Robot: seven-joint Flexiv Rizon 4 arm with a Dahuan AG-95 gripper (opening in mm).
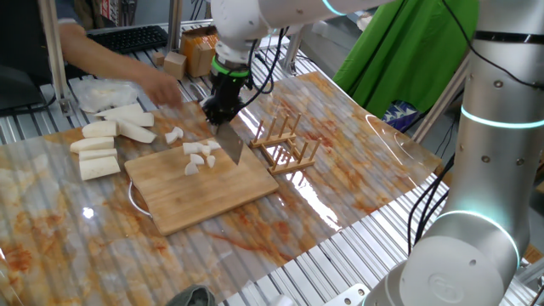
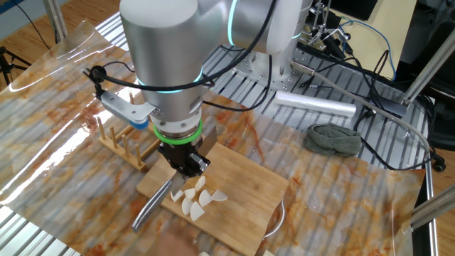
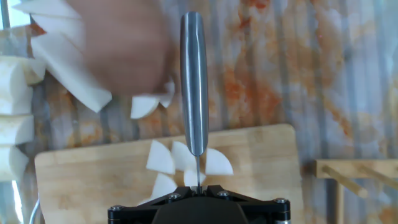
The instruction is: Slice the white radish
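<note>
Hand: the hand [image 1: 223, 112] is seen clenched on the blade of a knife [image 1: 230, 142], pointing straight down just above the cutting board [image 1: 208, 200]; in the hand view the steel handle [image 3: 194, 87] runs up the middle of the frame.
Task's thing: the white radish [image 1: 199, 155] is already cut into several small wedge-shaped chunks, gathered on the upper part of the board at the centre of one fixed view; in the other fixed view they lie at lower centre [image 2: 195, 201], right beside the blade.
Stray pieces: two chunks are seen off the board, on the counter [image 1: 340, 161] just up and left of it.
Other items: larger radish sticks [image 1: 98, 149] are laid at the left of the frame; a blurred person's hand [image 1: 157, 82] is reaching in at upper left; a wooden rack [image 1: 285, 144] stands right of the board.
Handling, as judged: the chunks are expected to be light, stiff and crisp, with wet cut faces that may slide or roll under the blade; they are easily nudged off the board.
Where to take hold: the chunks themselves are best not gripped; they are better met by the edge from above, across the broad flat face, with the board as backing.
Progress, as judged: the slicing appears largely done.
</note>
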